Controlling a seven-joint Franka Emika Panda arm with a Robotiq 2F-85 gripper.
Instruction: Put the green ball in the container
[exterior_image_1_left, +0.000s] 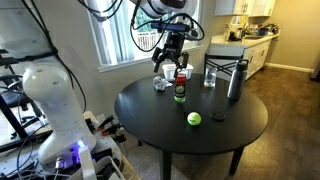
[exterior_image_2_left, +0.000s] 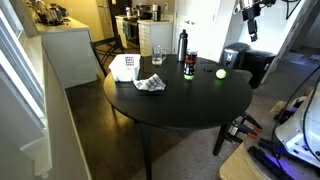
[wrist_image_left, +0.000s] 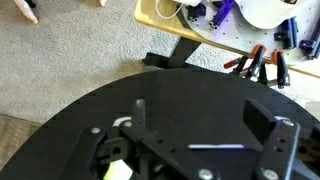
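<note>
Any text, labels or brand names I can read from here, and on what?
No text reads clearly in any view.
Dark green can: any print on it is too small and blurred to read.
White box: no legible marking.
Wrist view: no lettering shows.

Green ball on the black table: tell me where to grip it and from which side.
Grip the green ball across its widest middle, coming straight down. It is round and sits alone on the table, clear of the can.
</note>
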